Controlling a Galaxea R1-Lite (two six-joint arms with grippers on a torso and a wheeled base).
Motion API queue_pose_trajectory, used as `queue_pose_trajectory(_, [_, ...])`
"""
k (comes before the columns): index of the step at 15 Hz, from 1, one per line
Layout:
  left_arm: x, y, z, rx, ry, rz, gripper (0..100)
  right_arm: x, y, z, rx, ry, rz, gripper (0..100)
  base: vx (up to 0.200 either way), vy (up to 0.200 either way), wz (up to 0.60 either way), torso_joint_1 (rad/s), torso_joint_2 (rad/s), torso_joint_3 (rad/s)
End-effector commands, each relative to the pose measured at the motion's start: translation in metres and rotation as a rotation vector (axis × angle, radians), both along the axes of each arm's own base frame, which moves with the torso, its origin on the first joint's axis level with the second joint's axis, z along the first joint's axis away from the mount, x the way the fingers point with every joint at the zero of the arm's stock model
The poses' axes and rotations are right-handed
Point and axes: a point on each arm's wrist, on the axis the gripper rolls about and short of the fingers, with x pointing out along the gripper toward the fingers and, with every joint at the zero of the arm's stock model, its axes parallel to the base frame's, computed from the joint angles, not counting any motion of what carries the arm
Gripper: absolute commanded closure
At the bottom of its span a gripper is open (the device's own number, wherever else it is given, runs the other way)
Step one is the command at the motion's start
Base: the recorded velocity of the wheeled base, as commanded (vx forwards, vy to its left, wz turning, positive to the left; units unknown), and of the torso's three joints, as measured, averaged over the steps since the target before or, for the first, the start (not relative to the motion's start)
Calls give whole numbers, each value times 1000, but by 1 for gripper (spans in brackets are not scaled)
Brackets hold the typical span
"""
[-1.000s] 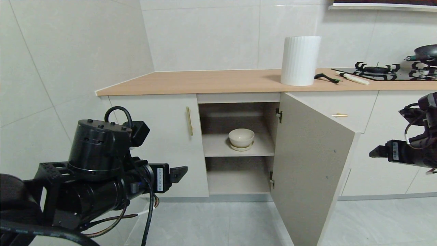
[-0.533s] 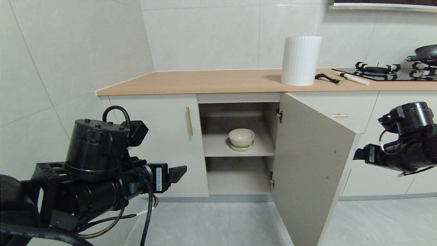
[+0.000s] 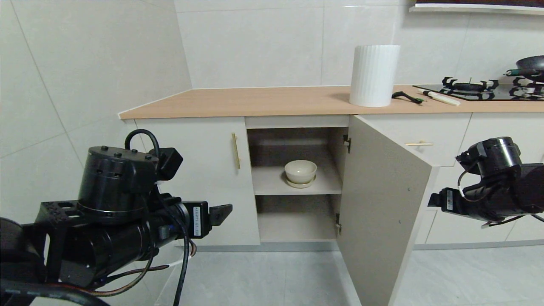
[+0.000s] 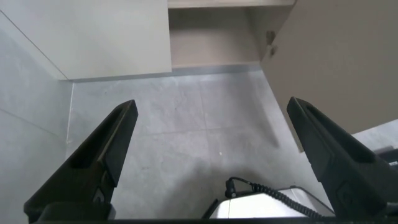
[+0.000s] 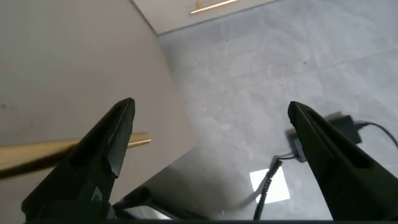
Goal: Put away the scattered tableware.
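Spread wide and empty, my right gripper sits at the outer face of the open cabinet door. The door's gold handle is just beside one finger, though I cannot tell if they touch. I judge it is there to swing the door shut. My left gripper is also parted with nothing in it. It is low over the floor, well apart from the cabinet, probably to keep out of the door's path.

The bowl stands upright on a small saucer near the middle of the upper shelf, towards its front edge, so it looks stowed already. The lower shelf sits beneath it.

Above runs a wooden countertop. A ribbed white vase stands near its front edge. Just beside the vase lie a dark utensil and a pale one; these may be left to tidy. Beyond them is a gas hob with a pan. Pale tiles cover the walls.
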Motion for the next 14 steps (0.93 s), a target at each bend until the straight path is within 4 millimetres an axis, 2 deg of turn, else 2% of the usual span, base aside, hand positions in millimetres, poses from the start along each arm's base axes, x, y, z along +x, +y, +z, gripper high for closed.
queue_pose_trajectory(1, [-2,1,5,-12,-19,0,0,-2,9,-3,5,8,30,0,0,0,0,0,0,0])
queue_pose_trajectory(4, [-4,2,9,-24,-35,-1,0,5,41,1,24,-16,139,0,0,0,0,0,0,0])
queue_pose_trajectory(5, [-4,2,9,-24,-35,-1,0,5,41,1,24,-16,139,0,0,0,0,0,0,0])
queue_pose_trajectory(6, [-3,1,11,-32,-50,2,0,13,66,9,35,-54,220,0,0,0,0,0,0,0])
queue_pose_trajectory(7, [-2,1,12,-39,-62,2,0,16,81,14,42,-76,264,0,0,0,0,0,0,0])
queue_pose_trajectory(9, [0,0,11,-42,-67,4,0,20,110,12,45,-83,336,0,0,0,0,0,0,0])
queue_pose_trajectory(10, [0,0,11,-44,-68,5,0,20,115,12,46,-85,349,0,0,0,0,0,0,0])
queue_pose_trajectory(12, [0,0,11,-42,-70,6,0,19,139,2,58,-61,397,0,0,0,0,0,0,0])
queue_pose_trajectory(14, [1,0,11,-40,-71,7,0,22,147,-5,66,-55,405,0,0,0,0,0,0,0])
